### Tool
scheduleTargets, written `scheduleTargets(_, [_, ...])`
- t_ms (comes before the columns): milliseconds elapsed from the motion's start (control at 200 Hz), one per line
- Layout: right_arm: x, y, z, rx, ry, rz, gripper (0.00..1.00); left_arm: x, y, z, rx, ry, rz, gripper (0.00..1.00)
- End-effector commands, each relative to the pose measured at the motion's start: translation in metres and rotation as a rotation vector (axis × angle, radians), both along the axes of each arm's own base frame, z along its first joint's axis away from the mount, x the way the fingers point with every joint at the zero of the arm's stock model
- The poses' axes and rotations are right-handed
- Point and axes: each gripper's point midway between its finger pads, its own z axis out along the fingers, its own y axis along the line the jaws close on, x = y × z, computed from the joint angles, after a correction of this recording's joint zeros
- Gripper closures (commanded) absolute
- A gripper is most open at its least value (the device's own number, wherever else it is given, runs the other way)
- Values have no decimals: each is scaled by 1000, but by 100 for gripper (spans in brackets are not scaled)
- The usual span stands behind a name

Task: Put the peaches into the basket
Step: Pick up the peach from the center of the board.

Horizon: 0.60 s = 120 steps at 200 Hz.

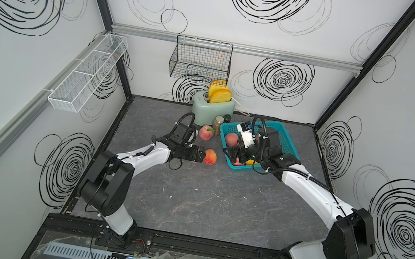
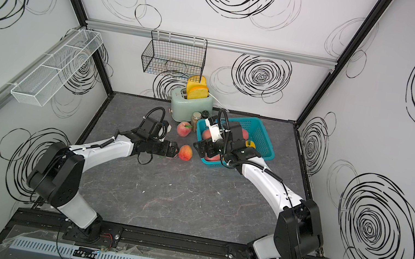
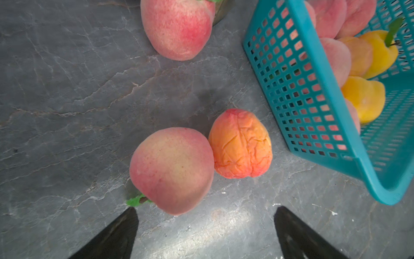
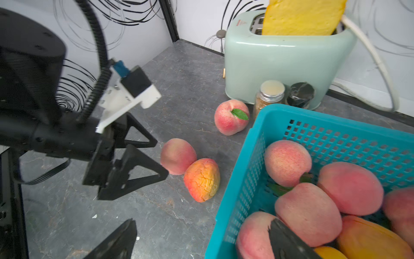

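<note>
3 peaches on table, rest in basket; l pincer, r pincer released.

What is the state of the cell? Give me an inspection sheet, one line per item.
Surface: dark marbled table top, a few white specks.
Job's things: teal basket holds several peaches; outside it lie a leafed peach, a pink peach and, touching it, a wrinkled orange peach.
Clutter: toaster with bread slices, jar.
Grippers: left gripper jaws open, empty, near the pink peach; right gripper jaws open over the basket's rim.
Cables: black hoses on wrists; toaster's white cord.
Surroundings: wire basket, mesh rack on walls.
</note>
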Motion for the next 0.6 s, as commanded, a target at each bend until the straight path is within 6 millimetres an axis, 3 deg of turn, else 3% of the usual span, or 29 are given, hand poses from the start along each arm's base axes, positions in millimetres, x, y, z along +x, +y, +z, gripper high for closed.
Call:
scheduleTargets(0, [-2, 10, -2, -8, -13, 20, 4, 23, 2, 15, 7, -60, 30, 2])
scheduleTargets(595, [-4, 21, -16, -7, 25, 68, 3, 44, 16, -10, 123, -31, 78, 2])
